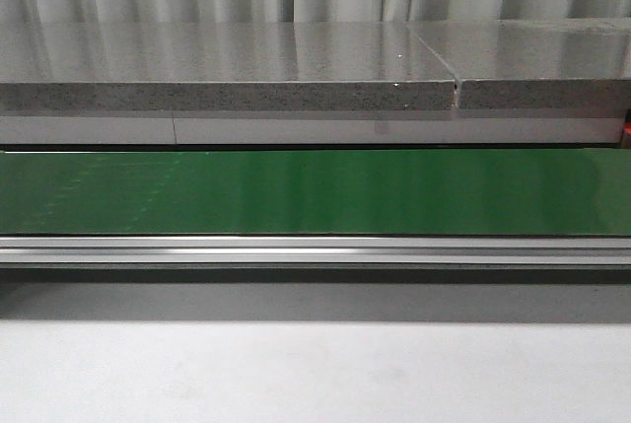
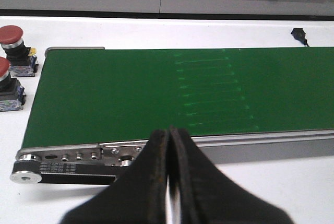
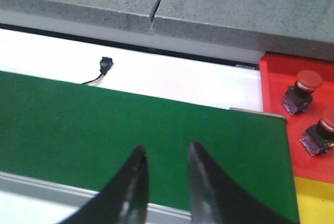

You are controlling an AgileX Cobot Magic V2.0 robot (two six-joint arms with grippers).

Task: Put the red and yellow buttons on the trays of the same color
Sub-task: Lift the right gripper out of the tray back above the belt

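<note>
I find the left gripper point(image 2: 169, 182) with jaws pressed together and empty, the right gripper point(image 3: 164, 182) with jaws spread. Two red buttons point(image 2: 11, 36) sit on the bench beside the green belt point(image 2: 156, 93), nearer my left arm. Two more point(image 3: 308, 80) rest in the red tray point(image 3: 274, 85).

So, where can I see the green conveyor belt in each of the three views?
Front view: the green conveyor belt spans the full width at mid-height.
Left wrist view: it fills the middle, beyond the left gripper.
Right wrist view: it runs beneath the right gripper, ending beside the red tray.
Shared landmark: the grey speckled slab behind the belt.
</note>
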